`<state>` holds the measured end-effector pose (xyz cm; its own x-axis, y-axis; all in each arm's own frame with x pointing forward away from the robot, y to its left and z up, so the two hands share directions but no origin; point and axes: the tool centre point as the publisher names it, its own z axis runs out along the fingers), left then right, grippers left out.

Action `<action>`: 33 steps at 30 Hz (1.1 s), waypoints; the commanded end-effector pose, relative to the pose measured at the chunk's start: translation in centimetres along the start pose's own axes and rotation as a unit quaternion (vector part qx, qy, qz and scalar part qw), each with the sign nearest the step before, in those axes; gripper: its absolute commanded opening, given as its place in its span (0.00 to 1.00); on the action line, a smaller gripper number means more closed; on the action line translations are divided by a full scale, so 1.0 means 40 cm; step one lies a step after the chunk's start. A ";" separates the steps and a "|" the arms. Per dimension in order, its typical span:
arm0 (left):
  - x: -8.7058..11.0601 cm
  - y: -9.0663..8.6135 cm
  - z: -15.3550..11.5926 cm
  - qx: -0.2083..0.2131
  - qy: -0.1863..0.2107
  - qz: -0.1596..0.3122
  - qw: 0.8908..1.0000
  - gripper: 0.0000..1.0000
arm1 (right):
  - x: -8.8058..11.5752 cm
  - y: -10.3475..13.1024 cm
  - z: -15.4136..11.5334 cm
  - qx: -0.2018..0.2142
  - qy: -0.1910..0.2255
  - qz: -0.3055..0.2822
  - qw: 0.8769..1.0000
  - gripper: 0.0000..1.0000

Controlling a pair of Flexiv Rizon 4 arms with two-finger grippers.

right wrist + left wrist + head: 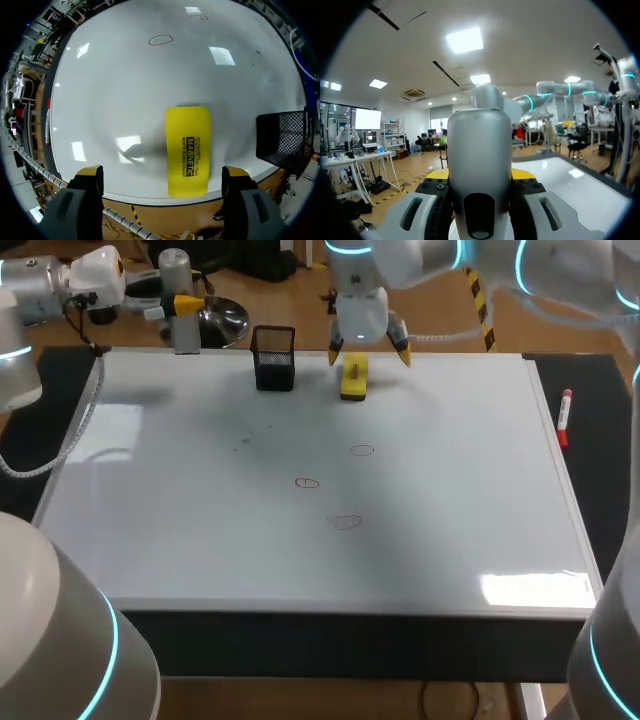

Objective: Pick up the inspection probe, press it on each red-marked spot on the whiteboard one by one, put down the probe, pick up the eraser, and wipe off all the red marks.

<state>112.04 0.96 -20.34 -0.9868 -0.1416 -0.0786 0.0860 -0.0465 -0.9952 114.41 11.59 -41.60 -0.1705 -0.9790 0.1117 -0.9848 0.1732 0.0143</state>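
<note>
While it lay flat at the whiteboard's (200, 540) far edge beside a mesh holder (273, 358), the yellow, black-printed eraser (354, 377) ran lengthwise far-to-near. The right tool (369, 356) hung wide open above it; the left tool (185, 306) gripped the grey inspection probe (174, 268).

Whiteboard (200, 520): glossy white, with thin red ring marks (307, 482). Eraser (188, 150): bright yellow, black lettering. Mesh cup (274, 358): black, fine grid weave. Marker (564, 418): red and white. Table (590, 490): matte black. My right tool (162, 175): yellow tips on grey fingers. Probe (480, 165) at my left tool (186, 306): plain silver-grey.
</note>
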 end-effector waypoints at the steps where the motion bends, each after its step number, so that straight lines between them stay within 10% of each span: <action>1: 0.002 -0.004 0.000 -0.001 -0.001 0.000 1.000 0.00 | 0.015 0.014 0.015 0.006 -0.044 -0.014 0.999 1.00; 33: 0.002 -0.004 0.000 -0.001 -0.001 0.000 1.000 0.00 | -0.101 -0.034 0.034 -0.023 -0.056 -0.062 0.996 1.00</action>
<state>112.04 0.97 -20.34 -0.9868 -0.1416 -0.0786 0.0859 -0.0465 -0.9952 115.70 14.88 -43.03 -0.0531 -0.9985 -0.0089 -0.9970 0.0525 0.0566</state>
